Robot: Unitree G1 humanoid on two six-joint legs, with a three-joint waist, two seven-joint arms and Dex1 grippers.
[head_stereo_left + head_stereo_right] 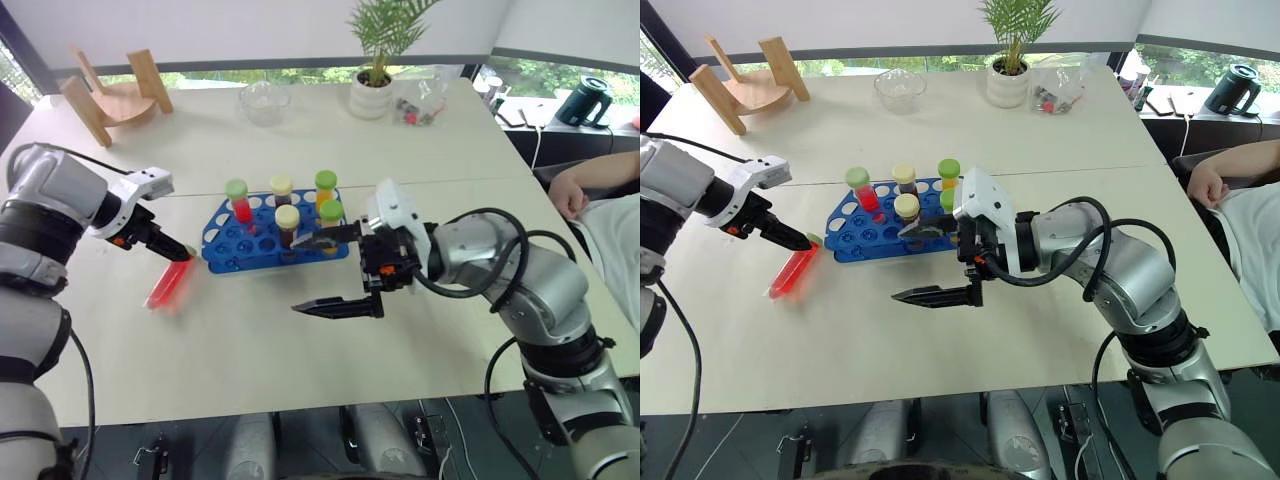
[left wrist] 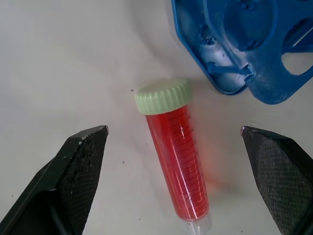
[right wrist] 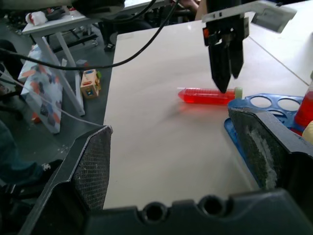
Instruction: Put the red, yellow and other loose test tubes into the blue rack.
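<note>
We find the left gripper (image 2: 173, 132) with its two black fingers spread wide, grasping nothing; they point steeply downward and straddle the red tube (image 2: 174, 155), which lies flat on the table (image 1: 300, 350) between them without visible contact. This red tube carries a pale green screw cap (image 2: 163, 96), and the capped end points toward the near corner of the blue rack (image 1: 222, 255); the tube lies just beside that corner, on the rack's left. We find the right gripper (image 1: 331, 272) likewise released, its fingers parted wide and holding nothing. It is turned roughly level, pointing toward the robot's left, and hangs above the table just in front of the blue rack's right end, with one finger close to the rack's front edge and the other nearer the robot. The blue rack stands near the middle of the table and holds five upright tubes: a red-filled one with a green cap (image 1: 238, 199) toward its left, two dark-filled tubes with cream caps (image 1: 287, 217), and two orange-filled tubes with green caps (image 1: 326, 183) toward its right end. Behind the rack, at the far table edge, stand a wooden stand (image 1: 112, 93), a glass bowl (image 1: 264, 102) and a potted plant (image 1: 374, 72). A person's arm (image 1: 595, 185) rests well to the rack's right.
</note>
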